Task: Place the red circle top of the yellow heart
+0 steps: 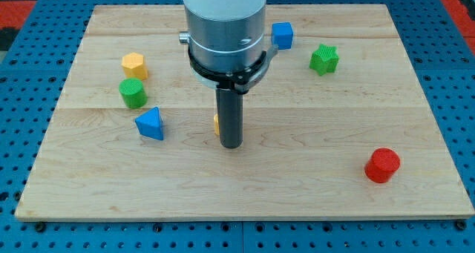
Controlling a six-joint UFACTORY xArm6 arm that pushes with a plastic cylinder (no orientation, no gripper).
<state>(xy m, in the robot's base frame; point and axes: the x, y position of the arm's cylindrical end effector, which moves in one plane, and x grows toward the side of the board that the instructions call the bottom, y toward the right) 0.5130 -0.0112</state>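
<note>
No claw here, just my tip (231, 145), probably touching the mostly hidden yellow heart (216, 124). Red circle (382, 165) is well apart; leaving carelessly could nudge the heart.

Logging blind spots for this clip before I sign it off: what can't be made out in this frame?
- Yellow block, camera view: only a sliver shows left of the rod; its shape, presumably the heart, cannot be confirmed.
- My tip: whether it touches that yellow block is unclear.
- Arm: cut off by the view's top edge.
- Blue block: in full view, just right of the arm's housing.
- Red circle: fully visible, far right of the tip.
</note>
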